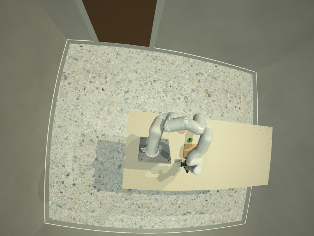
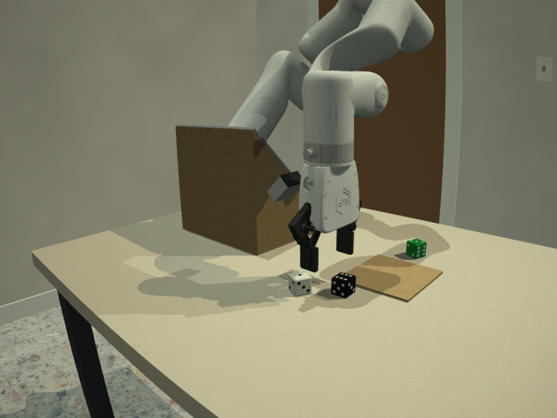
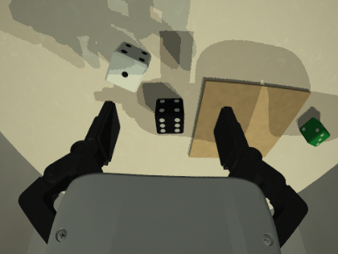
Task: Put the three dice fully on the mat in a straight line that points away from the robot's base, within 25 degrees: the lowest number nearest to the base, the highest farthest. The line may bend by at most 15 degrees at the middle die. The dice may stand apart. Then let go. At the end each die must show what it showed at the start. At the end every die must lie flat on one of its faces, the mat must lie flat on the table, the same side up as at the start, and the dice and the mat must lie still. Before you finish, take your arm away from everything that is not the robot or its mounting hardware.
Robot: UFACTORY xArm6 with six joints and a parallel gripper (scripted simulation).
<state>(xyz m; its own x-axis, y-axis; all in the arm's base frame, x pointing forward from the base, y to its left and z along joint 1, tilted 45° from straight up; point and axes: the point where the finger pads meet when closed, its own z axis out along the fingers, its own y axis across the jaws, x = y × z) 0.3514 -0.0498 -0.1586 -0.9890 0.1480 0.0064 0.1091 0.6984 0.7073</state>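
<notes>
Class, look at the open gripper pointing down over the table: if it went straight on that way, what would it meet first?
Probably the black die: the gripper hangs open, roughly above it, the white die off to one side. Exact alignment is unclear.

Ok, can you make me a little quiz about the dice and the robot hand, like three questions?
1. True or false: the green die lies on the mat.
2. Which die lies nearest the mat's edge: A) the white die, B) the black die, or C) neither, both touch it?
3. Fill in: the gripper hangs above the table with its fingers ____ and nothing between them.

Key:
1. False. It sits on the table just beyond the mat's far corner.
2. B. The black die sits just off the mat's near edge; the white one is further out.
3. Open.
</notes>
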